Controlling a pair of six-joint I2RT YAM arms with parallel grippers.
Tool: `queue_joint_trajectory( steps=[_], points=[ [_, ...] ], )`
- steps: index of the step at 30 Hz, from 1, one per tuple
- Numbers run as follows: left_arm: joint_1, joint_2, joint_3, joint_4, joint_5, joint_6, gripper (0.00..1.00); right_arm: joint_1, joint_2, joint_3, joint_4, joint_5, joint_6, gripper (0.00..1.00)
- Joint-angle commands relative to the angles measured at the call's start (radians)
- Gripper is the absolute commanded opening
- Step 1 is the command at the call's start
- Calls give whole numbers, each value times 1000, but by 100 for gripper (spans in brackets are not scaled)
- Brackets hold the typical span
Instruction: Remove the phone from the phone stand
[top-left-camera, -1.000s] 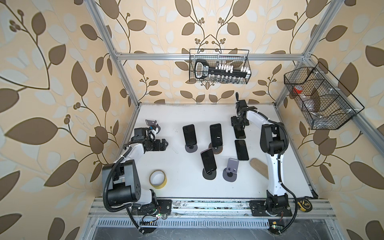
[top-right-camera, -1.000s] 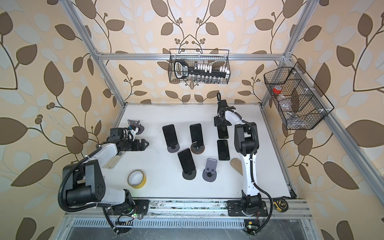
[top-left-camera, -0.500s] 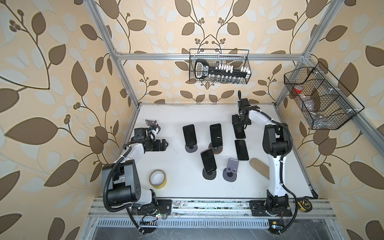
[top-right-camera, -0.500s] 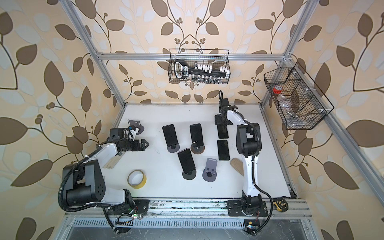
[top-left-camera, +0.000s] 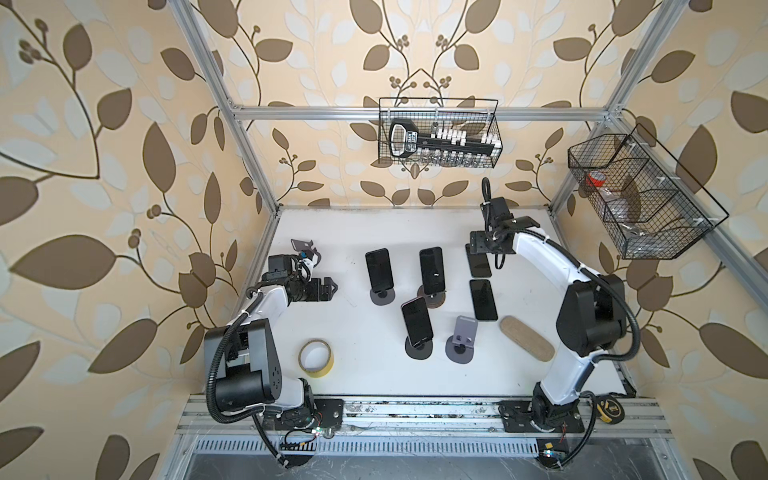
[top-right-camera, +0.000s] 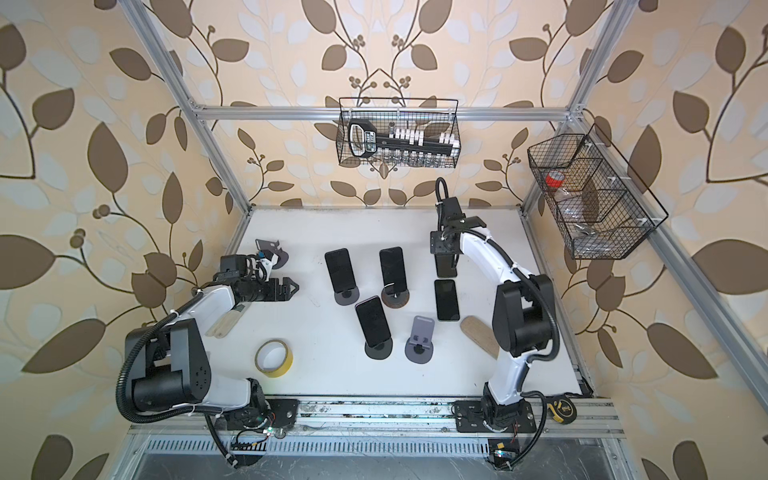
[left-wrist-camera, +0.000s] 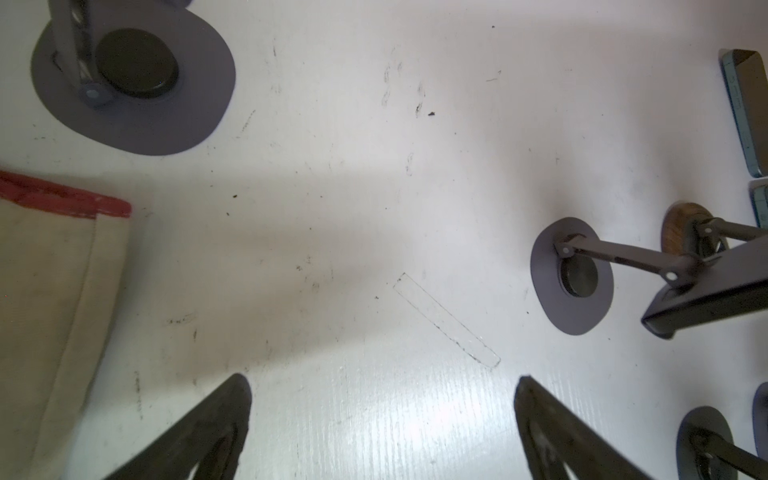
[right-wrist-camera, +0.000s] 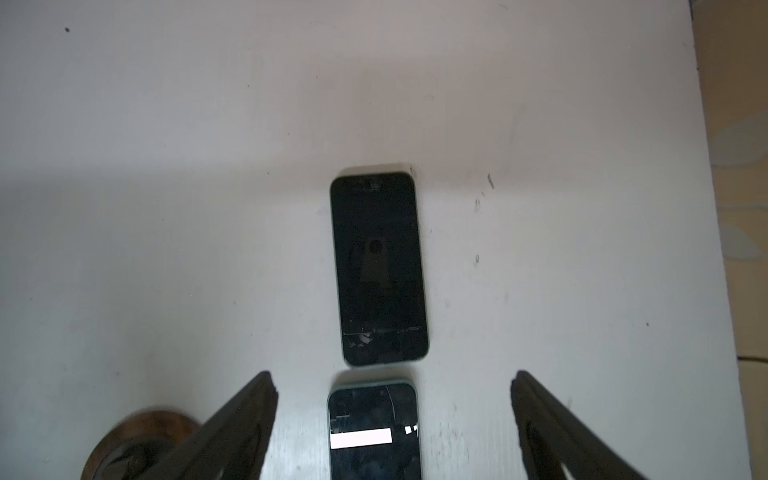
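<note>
Three dark phones lean on stands in both top views: one (top-left-camera: 379, 270), one (top-left-camera: 431, 269) on a wooden-based stand, and one (top-left-camera: 417, 325) nearer the front. An empty grey phone stand (top-left-camera: 461, 337) is beside that last one. Two more phones lie flat end to end, the far one (top-left-camera: 481, 266) (right-wrist-camera: 378, 266) and the near one (top-left-camera: 483, 299) (right-wrist-camera: 372, 432). My right gripper (top-left-camera: 478, 245) (right-wrist-camera: 392, 377) hovers open over them, holding nothing. At the left, my left gripper (top-left-camera: 328, 286) (left-wrist-camera: 381, 381) is open over bare table.
Another empty stand (top-left-camera: 303, 249) (left-wrist-camera: 133, 79) sits at the far left. A yellow tape roll (top-left-camera: 316, 358) lies front left and a brown oval pad (top-left-camera: 527, 338) front right. A beige item with a red edge (left-wrist-camera: 50, 291) lies by my left arm. Wire baskets (top-left-camera: 438, 137) hang on the walls.
My right gripper's jaws have spread wider and it has risen and drawn back toward the front, over the flat phones. The left arm has not moved.
</note>
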Motion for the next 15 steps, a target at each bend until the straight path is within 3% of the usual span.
queue_joint_trajectory(
  steps=[1,8,9,13,15],
  points=[
    [12,9,34,-5,35,15,99,43,-124,-99,-13,98,82,89],
    [12,9,44,-22,21,18,99,189,-394,-235,-160,178,282,96],
    [13,9,45,-20,20,19,99,207,-429,-266,-157,161,297,100],
    [12,44,53,-24,13,16,99,274,-563,-386,-107,24,425,100],
    [12,41,51,-24,16,18,99,322,-606,-436,-95,16,499,100]
  ],
)
